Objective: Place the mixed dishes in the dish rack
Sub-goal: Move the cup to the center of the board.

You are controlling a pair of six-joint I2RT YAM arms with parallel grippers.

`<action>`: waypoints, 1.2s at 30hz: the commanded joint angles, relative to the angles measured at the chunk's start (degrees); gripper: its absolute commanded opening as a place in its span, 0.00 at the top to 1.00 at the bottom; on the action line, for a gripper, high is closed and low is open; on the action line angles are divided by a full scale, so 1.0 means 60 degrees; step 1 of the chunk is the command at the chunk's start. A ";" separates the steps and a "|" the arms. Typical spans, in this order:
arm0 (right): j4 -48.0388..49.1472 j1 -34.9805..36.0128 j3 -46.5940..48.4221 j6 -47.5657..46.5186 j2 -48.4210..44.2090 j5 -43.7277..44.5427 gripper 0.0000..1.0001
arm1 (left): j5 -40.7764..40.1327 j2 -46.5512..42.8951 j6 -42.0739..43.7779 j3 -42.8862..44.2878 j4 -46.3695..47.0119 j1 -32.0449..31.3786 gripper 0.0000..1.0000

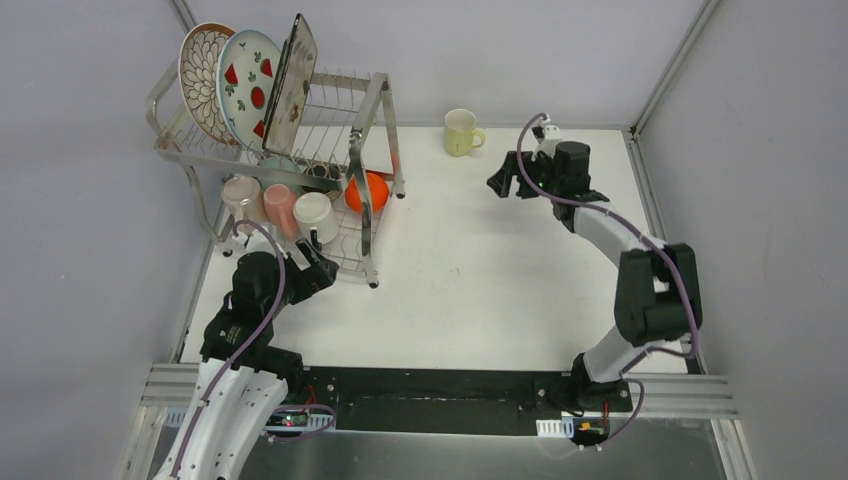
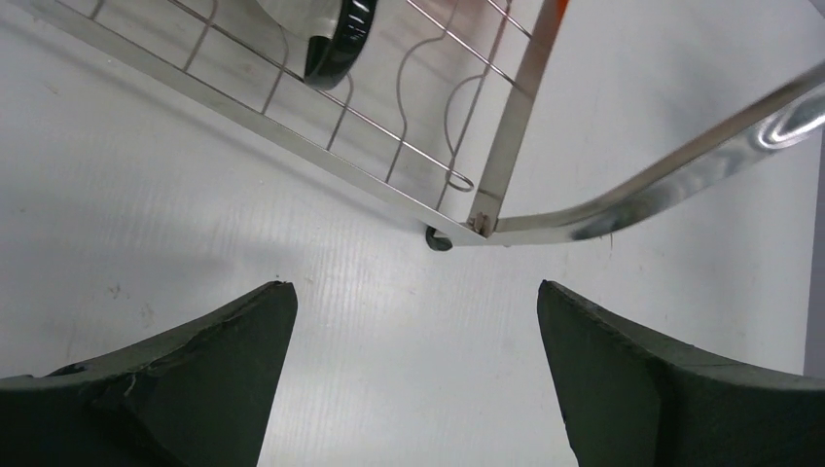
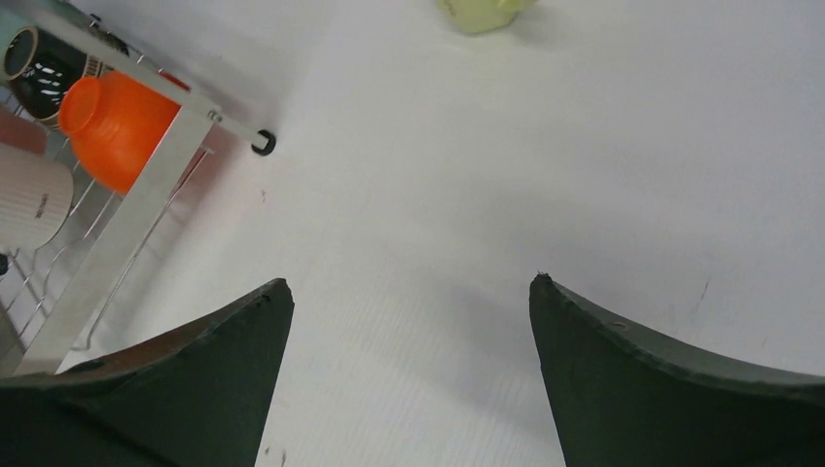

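Left tool (image 1: 314, 268): jaws wide apart, nothing held, well above table (image 1: 480, 290), just in front of the near corner of rack (image 1: 372, 105).
Lower tier, left to right: pale mug (image 1: 240, 195), pink mug (image 1: 281, 207), white mug (image 1: 314, 214), orange bowl (image 1: 374, 190).
Right tool (image 1: 505, 180): jaws wide apart, nothing held, above table, well apart from rack.
Yellow mug (image 1: 460, 132): upright on table just beyond right tool, outside rack, handle to the right.
Upper tier, far left end: petal plate (image 1: 200, 80), fruit plate (image 1: 248, 88), square plate (image 1: 293, 85), all standing on edge.
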 commanded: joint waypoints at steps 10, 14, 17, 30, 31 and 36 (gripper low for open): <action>0.0689 -0.0493 0.5656 -0.0291 0.5855 -0.2037 0.30 | 0.1626 -0.0298 0.1795 0.1317 0.0397 0.0123 0.05; 0.1642 -0.0480 0.6392 -0.0665 0.6705 -0.2174 0.31 | 0.1644 -0.0110 0.2052 0.1583 0.0296 0.0107 0.06; 0.2088 -0.0476 0.6923 -0.0756 0.7328 -0.2065 0.31 | 0.1546 -0.0052 0.2068 0.1619 0.0215 0.0108 0.07; 0.2673 -0.0042 0.9219 -0.1796 0.9194 -0.1871 0.34 | 0.1038 0.0019 0.2097 0.1726 -0.0154 0.0119 0.07; 0.2673 -0.0013 0.9406 -0.1818 0.9324 -0.1950 0.36 | 0.0990 -0.0011 0.2074 0.1713 -0.0157 0.0123 0.07; 0.2673 0.0092 0.9843 -0.1817 0.9615 -0.2420 0.48 | 0.0617 -0.0217 0.1985 0.1623 -0.0183 0.0117 0.08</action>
